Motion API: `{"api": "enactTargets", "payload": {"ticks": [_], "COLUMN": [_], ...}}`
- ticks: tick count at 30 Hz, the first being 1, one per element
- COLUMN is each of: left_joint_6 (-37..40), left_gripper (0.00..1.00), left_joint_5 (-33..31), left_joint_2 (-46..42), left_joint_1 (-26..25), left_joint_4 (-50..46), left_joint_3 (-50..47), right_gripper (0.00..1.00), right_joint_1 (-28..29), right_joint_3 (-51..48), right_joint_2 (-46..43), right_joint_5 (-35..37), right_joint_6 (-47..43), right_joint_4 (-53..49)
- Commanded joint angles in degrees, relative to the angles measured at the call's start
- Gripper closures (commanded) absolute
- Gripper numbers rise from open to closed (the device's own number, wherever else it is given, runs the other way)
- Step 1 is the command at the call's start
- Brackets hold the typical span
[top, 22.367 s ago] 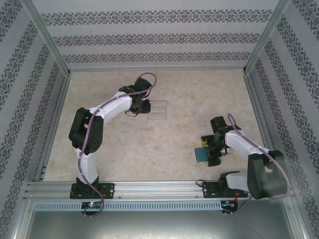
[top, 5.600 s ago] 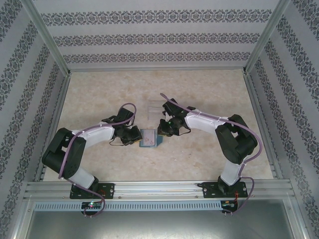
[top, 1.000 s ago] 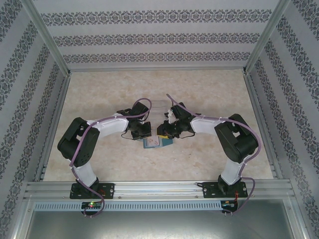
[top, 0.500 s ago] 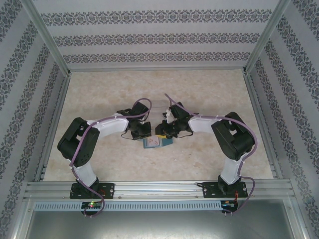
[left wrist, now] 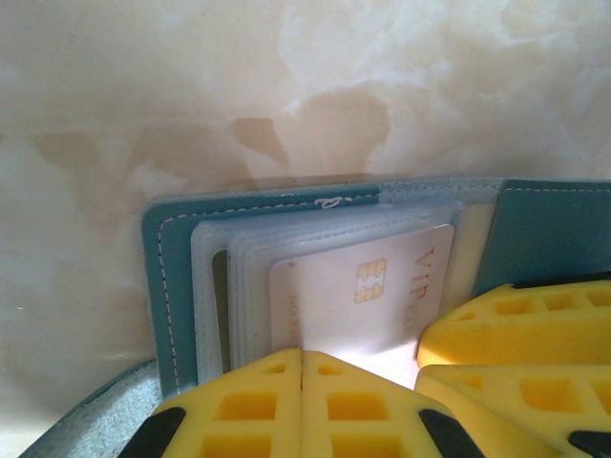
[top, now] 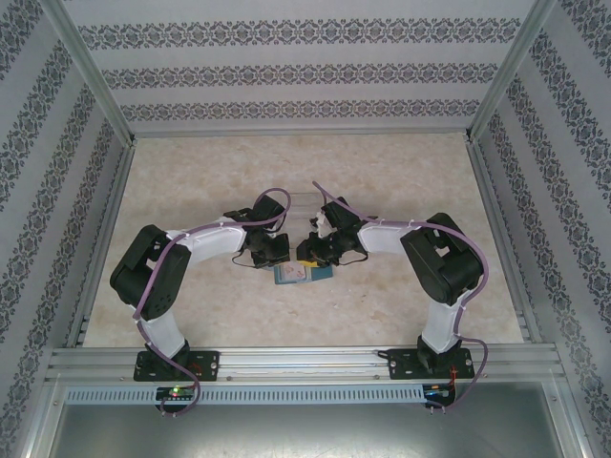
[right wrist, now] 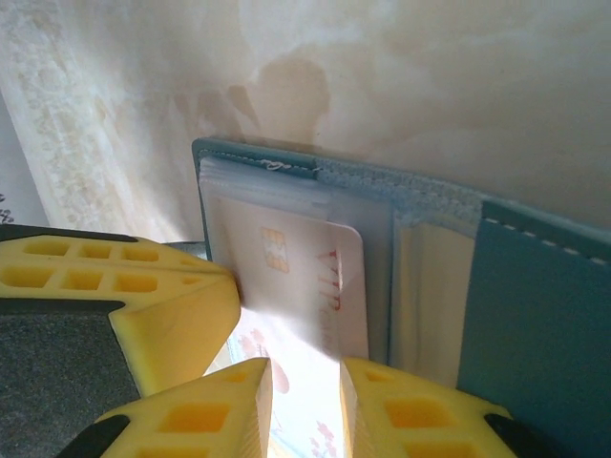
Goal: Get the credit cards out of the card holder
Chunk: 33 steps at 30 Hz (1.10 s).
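Open card holder (left wrist: 172,286) between both tools.
Left tool (left wrist: 302,367) pressed together against credit card (left wrist: 363,296); right tool (right wrist: 305,370) partly open at holder's sleeves.

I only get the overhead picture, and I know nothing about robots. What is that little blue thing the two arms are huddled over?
Observer: It's a teal card holder, lying open, with clear sleeves fanned out inside.
Operator: Is there anything in those sleeves?
Observer: A pale credit card sits at the front of the stack, with a gold chip and VIP lettering.
Operator: Has one of the claws got hold of it?
Observer: It looks so. The left gripper has its yellow fingers shut together right on the card's near edge.
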Motion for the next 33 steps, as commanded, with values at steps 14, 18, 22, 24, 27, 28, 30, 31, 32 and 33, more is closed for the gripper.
{"api": "enactTargets", "payload": {"ticks": [14,18,22,24,27,28,30,31,32,33], "left_joint_6": [2.0,2.5,2.7,2.7,2.6,2.5,2.5,2.5,2.6,2.6], "left_gripper": [0.91,0.90,0.88,0.88,0.88,0.88,0.89,0.89,0.90,0.90], "left_joint_5": [-2.1,-2.4,-2.2,-2.3,-3.1,-3.1,-3.1,-3.1,-3.1,-3.1], "left_joint_2": [-1.0,-1.9,-2.2,-2.1,-2.0,-1.9,-1.3,-1.0,-0.7,-0.3], "left_joint_1": [-0.9,-1.0,-1.4,-1.9,-2.8,-2.9,-3.2,-3.3,-3.4,-3.6], "left_joint_4": [-5.0,-6.5,-7.9,-8.8,-9.6,-9.6,-9.8,-9.9,-10.0,-9.9], "left_joint_3": [2.1,3.4,4.6,5.1,5.4,5.4,5.3,5.3,5.2,5.1], "right_gripper": [0.74,0.73,0.71,0.71,0.71,0.71,0.71,0.71,0.71,0.71], "right_joint_1": [0.7,0.6,0.4,0.2,-0.3,-0.4,-0.5,-0.6,-0.5,-0.6], "right_joint_3": [1.1,0.9,0.9,0.8,0.6,0.4,0.3,0.3,0.1,-0.1], "right_joint_2": [-3.0,-4.6,-5.8,-5.8,-5.9,-5.9,-5.8,-5.8,-5.7,-5.5], "right_joint_5": [5.2,4.5,4.0,3.9,4.2,4.6,5.3,5.7,6.0,6.2], "right_joint_6": [-3.1,-2.6,-2.1,-2.1,-2.2,-2.2,-2.4,-2.6,-2.8,-2.9], "right_joint_4": [-8.4,-7.8,-7.2,-7.1,-7.2,-7.2,-7.7,-7.9,-8.0,-8.1]}}
